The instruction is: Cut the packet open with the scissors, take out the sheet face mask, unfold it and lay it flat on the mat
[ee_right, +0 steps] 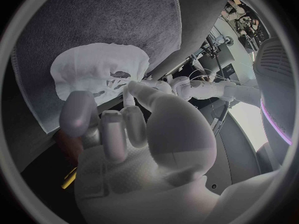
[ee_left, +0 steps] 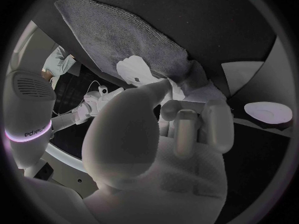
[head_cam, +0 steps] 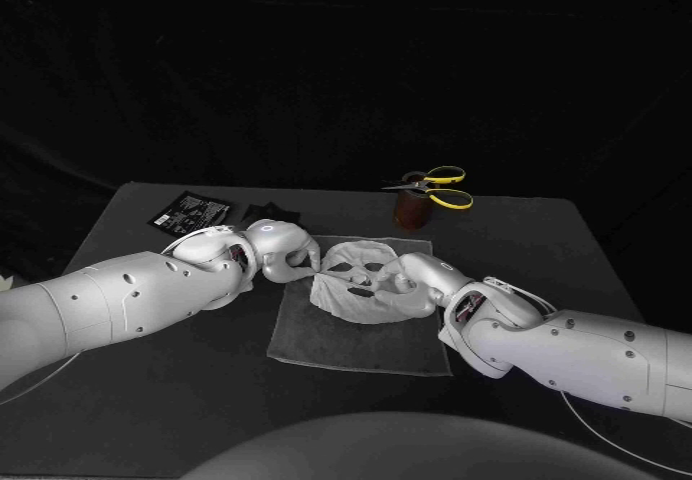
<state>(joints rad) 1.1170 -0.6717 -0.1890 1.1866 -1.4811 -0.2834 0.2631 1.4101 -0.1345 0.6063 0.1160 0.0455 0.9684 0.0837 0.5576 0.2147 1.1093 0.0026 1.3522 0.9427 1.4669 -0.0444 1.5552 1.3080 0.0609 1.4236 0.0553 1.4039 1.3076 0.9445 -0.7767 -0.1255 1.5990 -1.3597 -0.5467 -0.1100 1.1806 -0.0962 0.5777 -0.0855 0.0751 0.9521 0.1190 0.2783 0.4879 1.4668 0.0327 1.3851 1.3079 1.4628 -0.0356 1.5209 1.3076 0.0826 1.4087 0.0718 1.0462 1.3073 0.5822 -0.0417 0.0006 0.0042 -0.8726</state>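
The table [head_cam: 577, 250] carried the mat [head_cam: 361, 345], and on the mat's far half lay the sheet face mask [head_cam: 368, 285], rumpled, between both hands and equally near each. The left hand [head_cam: 278, 250], at the mat's far-left corner, had its fingers [ee_left: 187, 129] pinching the mask's edge. The right hand [head_cam: 418, 272], at the mat's right edge, touched the mask; I could not tell whether it gripped.
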